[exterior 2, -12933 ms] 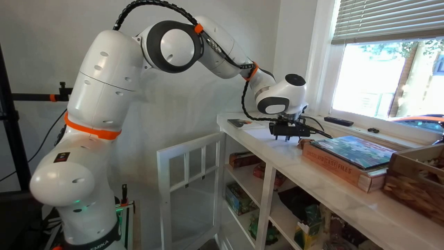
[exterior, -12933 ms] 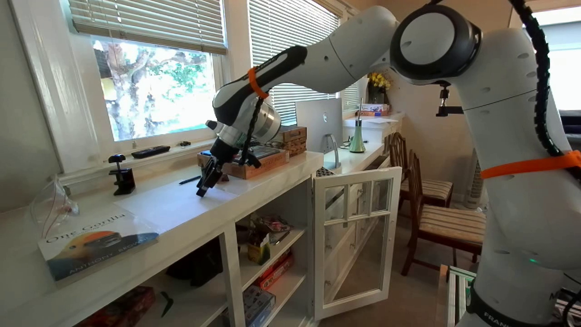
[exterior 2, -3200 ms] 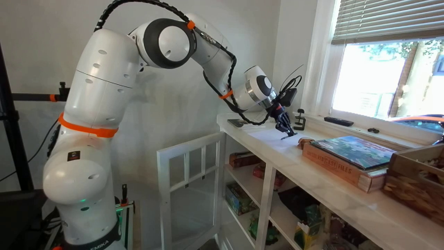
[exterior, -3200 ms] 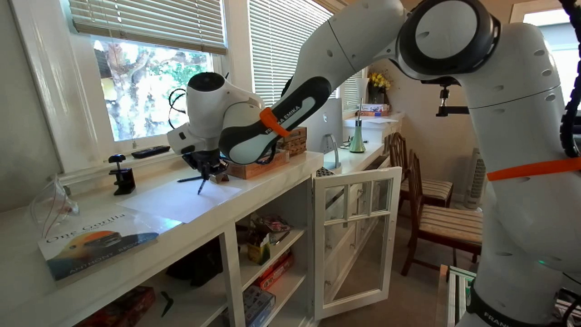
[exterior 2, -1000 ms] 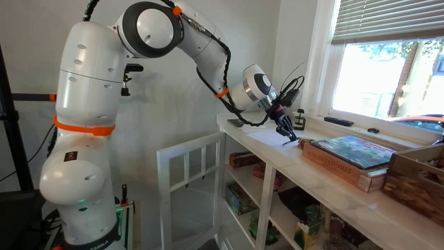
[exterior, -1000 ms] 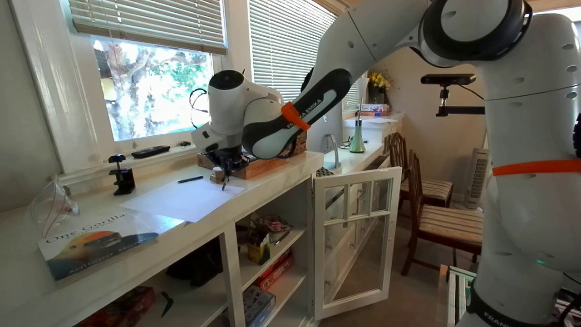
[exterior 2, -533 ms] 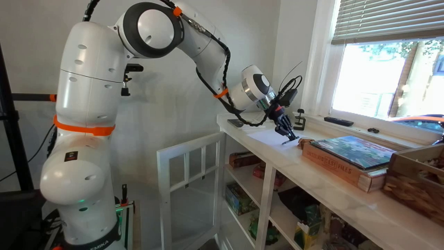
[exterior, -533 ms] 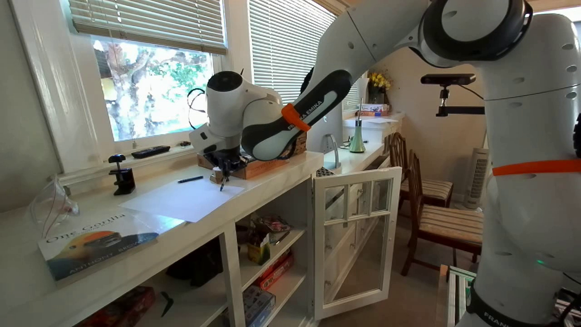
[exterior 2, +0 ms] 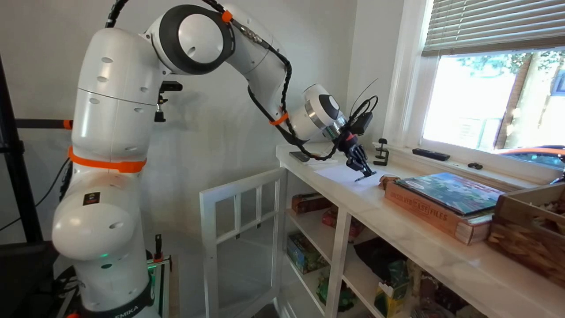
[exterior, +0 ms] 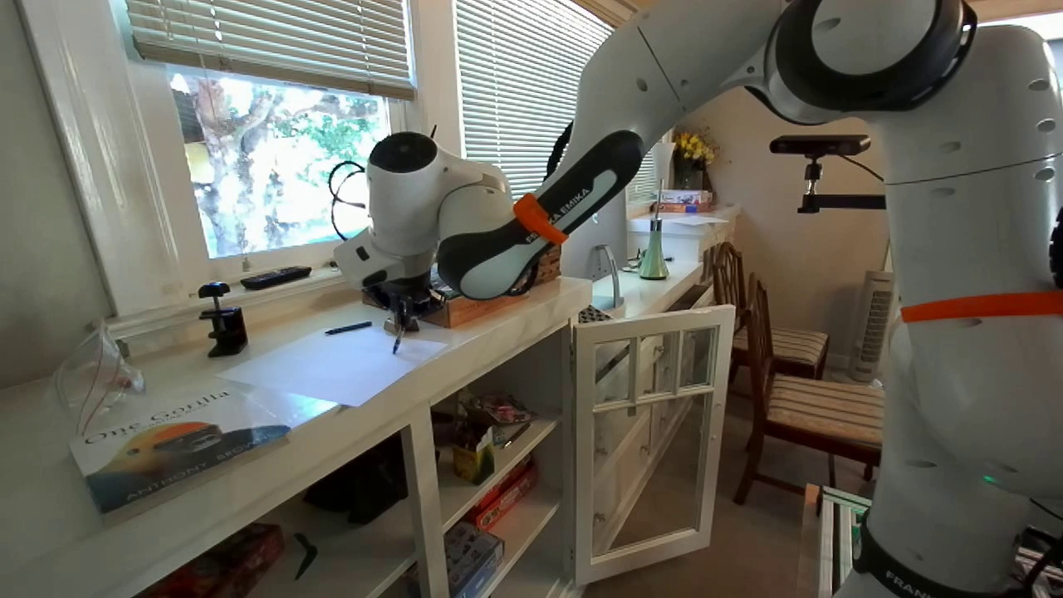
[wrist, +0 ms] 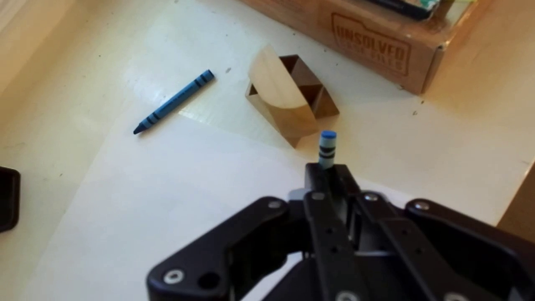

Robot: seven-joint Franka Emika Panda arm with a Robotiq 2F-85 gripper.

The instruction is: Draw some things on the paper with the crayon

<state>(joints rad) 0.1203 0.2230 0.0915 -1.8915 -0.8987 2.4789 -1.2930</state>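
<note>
Pinched upright between my fingertips is a blue crayon (wrist: 327,151), its blunt top sticking out above them. My gripper (wrist: 327,170) is shut on it. In both exterior views the gripper (exterior: 402,322) points down over the white paper (exterior: 324,365), near the end by the boxes. The held crayon (exterior: 397,343) slants down to the sheet; whether its tip touches I cannot tell. Much of the paper (wrist: 159,209) shows in the wrist view and looks plain white, the rest being behind the gripper. A second, dark blue crayon (wrist: 173,102) lies at the paper's edge.
A small brown wooden piece (wrist: 278,81) stands just beyond the paper, before an orange-brown box (exterior 2: 428,216). A black clamp (exterior: 226,328), a plastic bag (exterior: 95,382) and a book (exterior: 178,440) occupy the counter's other end. Below, a glass cabinet door (exterior: 584,465) hangs open.
Long before, the gripper stood over the paper in another pose. Later it moved toward the wooden piece with the crayon; over the last second it has shifted slightly back along the paper, still gripping.
</note>
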